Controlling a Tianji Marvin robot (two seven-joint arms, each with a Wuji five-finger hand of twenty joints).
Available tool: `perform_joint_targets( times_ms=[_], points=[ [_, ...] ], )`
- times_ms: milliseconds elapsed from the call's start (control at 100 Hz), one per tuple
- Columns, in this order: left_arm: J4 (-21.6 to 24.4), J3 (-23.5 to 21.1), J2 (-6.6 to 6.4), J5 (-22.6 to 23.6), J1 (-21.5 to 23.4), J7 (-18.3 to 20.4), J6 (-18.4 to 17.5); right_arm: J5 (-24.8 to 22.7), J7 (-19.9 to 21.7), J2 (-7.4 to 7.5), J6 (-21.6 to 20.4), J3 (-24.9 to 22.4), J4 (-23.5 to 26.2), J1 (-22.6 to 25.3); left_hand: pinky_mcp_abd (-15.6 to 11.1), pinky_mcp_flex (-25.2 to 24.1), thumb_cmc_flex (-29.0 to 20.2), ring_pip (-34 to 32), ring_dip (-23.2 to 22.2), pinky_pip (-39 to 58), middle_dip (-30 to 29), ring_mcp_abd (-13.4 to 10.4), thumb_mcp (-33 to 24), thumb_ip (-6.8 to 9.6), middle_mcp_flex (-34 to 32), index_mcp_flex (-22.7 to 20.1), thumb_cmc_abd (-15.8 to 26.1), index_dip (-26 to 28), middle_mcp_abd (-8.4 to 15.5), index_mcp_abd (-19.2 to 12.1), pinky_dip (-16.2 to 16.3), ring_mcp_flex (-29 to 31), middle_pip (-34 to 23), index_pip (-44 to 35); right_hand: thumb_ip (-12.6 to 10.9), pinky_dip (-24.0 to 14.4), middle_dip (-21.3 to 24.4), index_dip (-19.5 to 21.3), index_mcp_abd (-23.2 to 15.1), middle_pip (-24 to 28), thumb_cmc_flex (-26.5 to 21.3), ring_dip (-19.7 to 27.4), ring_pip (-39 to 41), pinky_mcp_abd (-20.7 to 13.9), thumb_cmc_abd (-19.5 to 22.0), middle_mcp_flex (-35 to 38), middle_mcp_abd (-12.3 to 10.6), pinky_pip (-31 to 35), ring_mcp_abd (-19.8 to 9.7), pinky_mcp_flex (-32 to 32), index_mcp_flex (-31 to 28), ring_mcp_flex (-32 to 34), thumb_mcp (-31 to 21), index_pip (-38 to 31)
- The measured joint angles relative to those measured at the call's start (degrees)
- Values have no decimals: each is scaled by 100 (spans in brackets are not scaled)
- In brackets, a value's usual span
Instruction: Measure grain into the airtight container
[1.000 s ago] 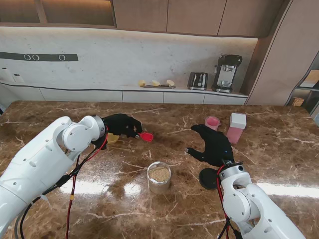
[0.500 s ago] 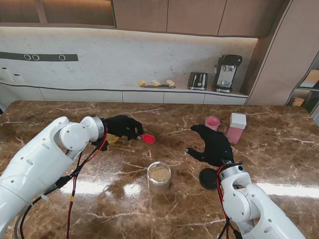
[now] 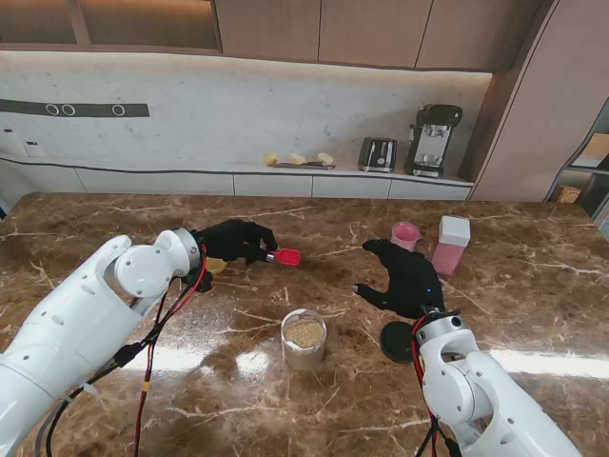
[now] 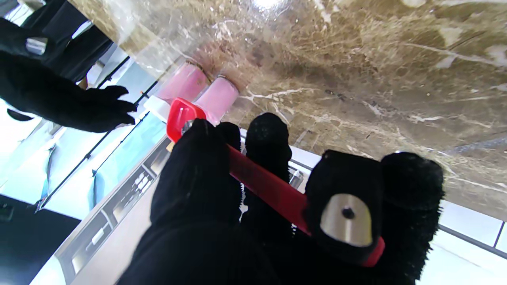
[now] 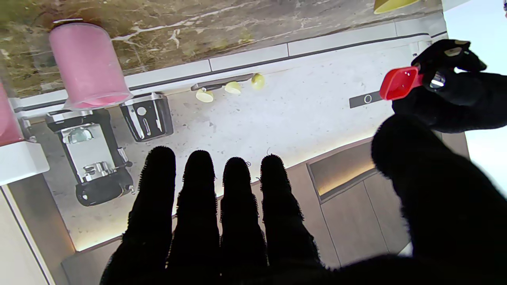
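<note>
Already the jar (image 3: 304,338) near the middle of the worktop (image 3: 533,286) holds grain to about half its height, and its black lid (image 3: 396,340) lies just right of it, so filling looks underway and sealing is left. Left hand (image 3: 231,240) is clamped on the red scoop (image 3: 285,256), held above the worktop behind the jar and slightly to its left; its handle runs left-right, bowl pointing right. Whether the bowl carries grain I cannot tell. Right hand (image 3: 409,277) hovers with fingers spread, holding nothing.

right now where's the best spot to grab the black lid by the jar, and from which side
Take the black lid by its rim, from straight above: it lies flat and low on the table, so only the edge offers purchase. The open right hand is nearest.
</note>
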State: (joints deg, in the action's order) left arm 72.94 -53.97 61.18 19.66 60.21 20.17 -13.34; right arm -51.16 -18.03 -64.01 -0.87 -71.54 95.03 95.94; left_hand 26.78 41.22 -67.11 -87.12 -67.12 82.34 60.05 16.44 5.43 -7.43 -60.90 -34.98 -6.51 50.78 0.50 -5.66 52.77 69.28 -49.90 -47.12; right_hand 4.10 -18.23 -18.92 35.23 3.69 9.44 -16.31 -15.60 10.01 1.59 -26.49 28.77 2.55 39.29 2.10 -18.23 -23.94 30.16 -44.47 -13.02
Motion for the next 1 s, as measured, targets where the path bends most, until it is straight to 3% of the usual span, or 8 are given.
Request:
perform_joint_targets(
  times_ms=[410, 580, 860, 1000],
  points=[
    [40, -200, 88, -188, 419, -216, -85, -222, -107, 6, 557, 12, -202, -46, 213, 362, 0, -265, 222, 106, 44, 80, -6, 5, -262, -86, -125, 0, -2, 110, 56, 0, -126, -198, 0, 135, 0, -1, 1, 107, 0, -1, 57, -15, -81, 68, 0, 184, -4, -126, -122, 187, -293, -66],
    [131, -341, 92, -226, 578, -210, -88, -234, -332, -3, 699, 62, -382, -129, 232, 430, -6, -333, 281, 164, 58, 85, -52, 6, -369, -152, -187, 0, -5, 177, 56, 0, -136, -205, 0, 205, 0, -1, 1, 108, 0, -1, 69, -16, -136, 68, 0, 263, -4, -180, -122, 187, -355, -69],
    [248, -534, 73, -204, 819, -192, -169, -23, -396, -52, 781, 106, -662, -386, 239, 476, -6, -471, 424, 267, 59, 86, -55, 6, -374, -210, -244, 0, -6, 188, 48, 0, -138, -206, 0, 436, 342, -89, 90, 109, 0, 205, 78, -17, -136, 36, 112, 415, -4, -241, -45, 249, -419, -111],
    [269, -612, 62, -183, 912, -210, -208, 155, -447, -81, 830, 181, -862, -576, 239, 477, -6, -480, 442, 305, 59, 86, -55, 6, -408, -211, -248, 0, -6, 189, 3, 0, -140, -206, 0, 573, 427, -183, 238, 123, 0, 219, 69, -17, -136, -214, 192, 416, -4, -246, 266, 249, -439, 15]
  ],
)
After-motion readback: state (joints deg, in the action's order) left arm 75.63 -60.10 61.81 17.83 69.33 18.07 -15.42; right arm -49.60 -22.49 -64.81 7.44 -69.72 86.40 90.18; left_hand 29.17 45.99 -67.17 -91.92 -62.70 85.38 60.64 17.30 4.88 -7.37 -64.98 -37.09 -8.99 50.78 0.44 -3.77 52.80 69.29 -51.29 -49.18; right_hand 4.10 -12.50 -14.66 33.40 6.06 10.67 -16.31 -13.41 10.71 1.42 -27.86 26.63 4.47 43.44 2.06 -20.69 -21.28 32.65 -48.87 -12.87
